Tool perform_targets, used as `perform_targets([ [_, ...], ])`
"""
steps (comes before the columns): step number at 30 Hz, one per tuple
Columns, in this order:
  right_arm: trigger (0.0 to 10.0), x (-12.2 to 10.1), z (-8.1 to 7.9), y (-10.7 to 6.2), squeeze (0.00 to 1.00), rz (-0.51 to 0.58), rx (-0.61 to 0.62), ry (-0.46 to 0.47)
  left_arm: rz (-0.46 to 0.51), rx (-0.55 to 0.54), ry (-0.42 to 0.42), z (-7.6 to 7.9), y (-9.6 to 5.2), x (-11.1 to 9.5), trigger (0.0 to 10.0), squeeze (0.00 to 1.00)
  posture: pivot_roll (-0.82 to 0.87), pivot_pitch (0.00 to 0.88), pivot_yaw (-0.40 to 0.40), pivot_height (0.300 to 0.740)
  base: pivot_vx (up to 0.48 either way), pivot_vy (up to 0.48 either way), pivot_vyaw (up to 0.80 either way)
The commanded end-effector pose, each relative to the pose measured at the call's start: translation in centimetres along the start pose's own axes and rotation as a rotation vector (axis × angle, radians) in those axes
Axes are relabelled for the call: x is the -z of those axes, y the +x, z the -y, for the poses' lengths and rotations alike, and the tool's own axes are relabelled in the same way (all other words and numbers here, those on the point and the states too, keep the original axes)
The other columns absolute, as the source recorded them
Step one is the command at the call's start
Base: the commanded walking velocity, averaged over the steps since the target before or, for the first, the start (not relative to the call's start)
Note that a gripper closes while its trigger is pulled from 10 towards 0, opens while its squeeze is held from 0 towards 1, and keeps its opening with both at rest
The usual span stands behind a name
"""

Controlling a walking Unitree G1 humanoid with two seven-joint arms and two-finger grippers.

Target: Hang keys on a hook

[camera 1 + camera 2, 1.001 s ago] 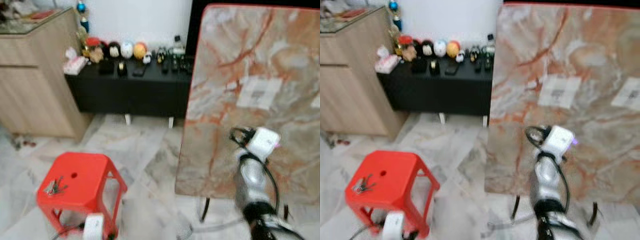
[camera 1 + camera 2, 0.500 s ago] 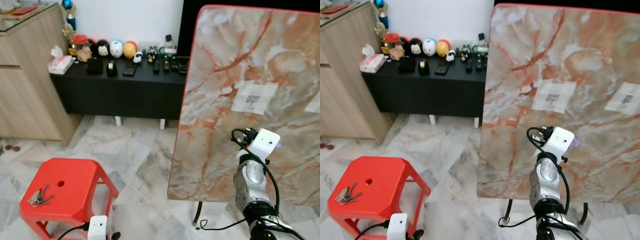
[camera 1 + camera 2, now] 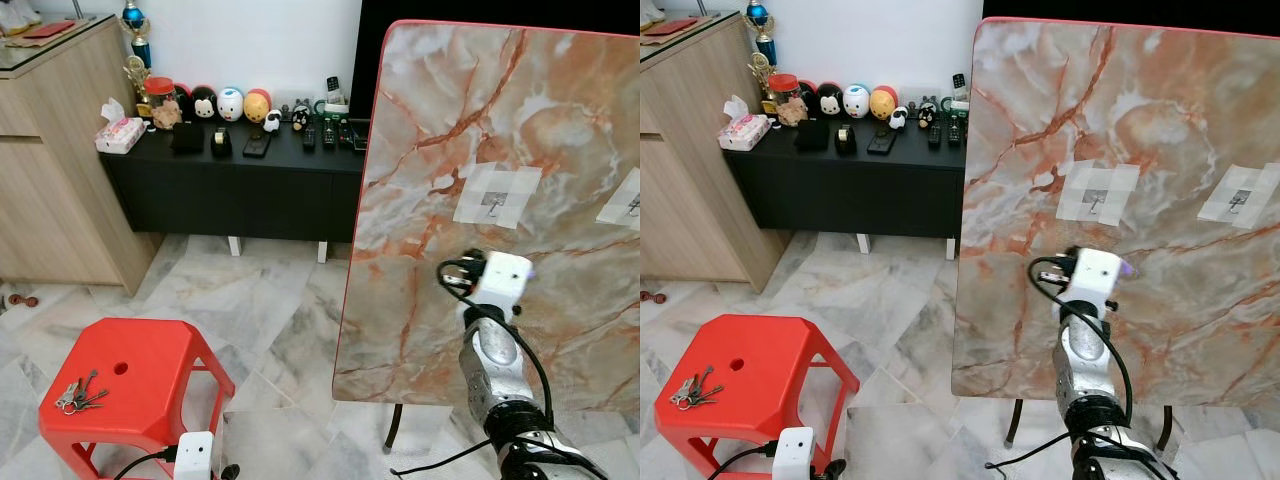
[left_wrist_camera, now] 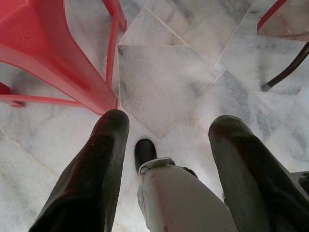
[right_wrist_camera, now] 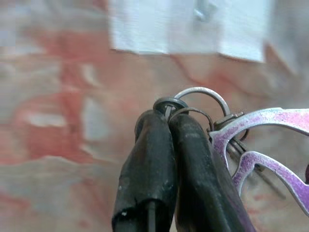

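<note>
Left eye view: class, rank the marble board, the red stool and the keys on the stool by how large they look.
1. marble board
2. red stool
3. keys
The board stands farther away than the stool yet looks largest.

A tall marble-patterned panel stands upright straight ahead, blocking passage on the right side; two hooks sit on white tape patches on its face, one near the middle and one toward the right edge, with bare panel around each. The right hand, closed on a key ring, hangs just below the nearer patch. To the left, open marble floor lies between a red stool and a black cabinet.
</note>
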State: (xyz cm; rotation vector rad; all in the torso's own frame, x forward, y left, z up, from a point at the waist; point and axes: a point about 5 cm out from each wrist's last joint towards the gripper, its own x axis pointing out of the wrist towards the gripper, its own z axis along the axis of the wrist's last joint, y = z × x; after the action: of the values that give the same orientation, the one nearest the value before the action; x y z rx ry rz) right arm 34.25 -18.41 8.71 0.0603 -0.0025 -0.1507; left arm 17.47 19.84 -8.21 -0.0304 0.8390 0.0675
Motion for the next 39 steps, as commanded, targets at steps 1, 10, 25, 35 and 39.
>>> perform_targets([
  [1,10.0,-1.6,-0.1,0.7,0.0,0.061,-0.021,-0.027,-0.031,-0.004,-0.011,-0.1,-0.2,0.7,10.0,0.0,0.01,0.0,-0.077,0.74,0.0,0.0,0.0],
  [10,10.0,-1.9,1.1,0.5,0.0,0.086,0.109,0.002,-0.035,0.002,0.01,0.0,-0.2,0.7,10.0,0.0,0.02,0.0,-0.077,0.74,0.0,0.0,0.0],
  [25,10.0,-2.6,0.4,0.9,0.0,0.094,0.038,0.024,-0.03,0.012,0.014,0.2,-0.1,0.6,10.0,0.0,0.02,0.0,-0.075,0.74,0.0,0.0,0.0],
  [35,10.0,-3.3,0.5,1.2,0.0,0.121,0.035,0.025,-0.025,0.009,0.016,0.2,-0.1,0.4,10.0,0.0,0.02,0.0,-0.075,0.74,0.0,0.0,0.0],
  [39,10.0,-3.8,0.6,1.3,0.0,0.14,0.031,0.03,-0.022,0.01,0.017,0.2,0.0,0.4,10.0,0.0,0.02,0.0,-0.076,0.74,0.0,0.0,0.0],
])
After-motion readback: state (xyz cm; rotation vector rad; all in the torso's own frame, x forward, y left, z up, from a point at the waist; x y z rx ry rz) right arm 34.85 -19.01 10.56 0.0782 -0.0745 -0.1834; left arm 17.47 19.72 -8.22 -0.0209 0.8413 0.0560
